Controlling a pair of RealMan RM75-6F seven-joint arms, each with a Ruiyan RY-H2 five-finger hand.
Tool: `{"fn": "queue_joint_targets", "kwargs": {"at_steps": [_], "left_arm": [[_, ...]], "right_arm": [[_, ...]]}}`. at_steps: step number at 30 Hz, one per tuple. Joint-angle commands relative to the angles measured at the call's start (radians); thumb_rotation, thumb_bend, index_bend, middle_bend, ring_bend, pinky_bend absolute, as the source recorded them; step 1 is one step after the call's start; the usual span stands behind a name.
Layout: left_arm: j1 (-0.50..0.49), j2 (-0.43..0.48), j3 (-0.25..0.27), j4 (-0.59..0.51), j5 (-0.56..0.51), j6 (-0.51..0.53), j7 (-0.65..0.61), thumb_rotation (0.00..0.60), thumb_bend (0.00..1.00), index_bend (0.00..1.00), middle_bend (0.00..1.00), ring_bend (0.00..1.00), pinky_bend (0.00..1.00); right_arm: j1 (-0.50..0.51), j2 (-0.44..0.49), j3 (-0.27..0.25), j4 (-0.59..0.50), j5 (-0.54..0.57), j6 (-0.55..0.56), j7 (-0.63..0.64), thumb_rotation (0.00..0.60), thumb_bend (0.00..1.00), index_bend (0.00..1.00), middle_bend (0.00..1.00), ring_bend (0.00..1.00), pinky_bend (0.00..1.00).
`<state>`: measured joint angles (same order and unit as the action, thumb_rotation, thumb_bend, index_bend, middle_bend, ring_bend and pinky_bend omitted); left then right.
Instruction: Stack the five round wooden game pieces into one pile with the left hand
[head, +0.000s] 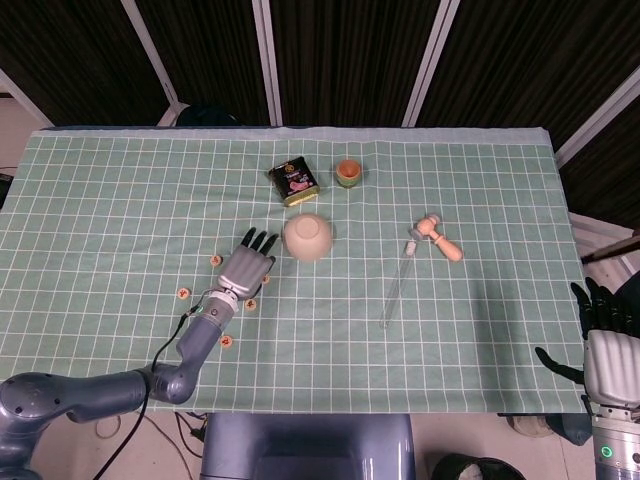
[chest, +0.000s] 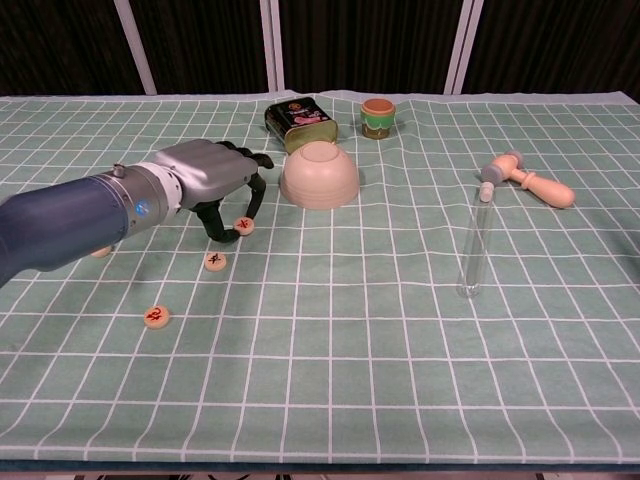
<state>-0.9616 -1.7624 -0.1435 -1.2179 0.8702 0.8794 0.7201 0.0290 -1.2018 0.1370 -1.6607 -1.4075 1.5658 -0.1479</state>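
On the green checked table, left of centre, the left hand is hovering low with its fingers curled downward over one round wooden game piece; the thumb is coming down just beside that piece, and whether the piece is pinched or only touched cannot be told. From the head view the same hand is lying knuckles-up just left of an upturned beige bowl.

Other game pieces, all lying flat and apart, none stacked:
- one just in front of the hand;
- one nearer the front edge;
- one left of the hand in the head view;
- one further left, partly hidden by the forearm in the chest view.

Further items:
- dark tin behind the bowl;
- small orange-lidded jar beside the tin;
- wooden mallet at the right;
- clear tube lying in front of the mallet.

Right hand is hanging off the table's right front corner, fingers apart, holding nothing.
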Motion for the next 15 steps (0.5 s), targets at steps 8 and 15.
{"fn": "queue_joint_targets", "kwargs": {"at_steps": [8, 15], "left_arm": [[0.055, 0.089, 0.037, -0.105, 0.071, 0.047, -0.052, 0.600, 0.32, 0.50, 0.03, 0.00, 0.00], [0.084, 0.135, 0.072, -0.163, 0.128, 0.040, -0.101, 0.600, 0.32, 0.50, 0.03, 0.00, 0.00]], "right_arm": [[0.002, -0.001, 0.000, 0.000, 0.003, -0.004, -0.003, 0.600, 0.23, 0.09, 0.01, 0.00, 0.00], [0.001, -0.003, 0.002, 0.001, 0.005, -0.001, -0.008, 0.600, 0.23, 0.09, 0.01, 0.00, 0.00]]}}
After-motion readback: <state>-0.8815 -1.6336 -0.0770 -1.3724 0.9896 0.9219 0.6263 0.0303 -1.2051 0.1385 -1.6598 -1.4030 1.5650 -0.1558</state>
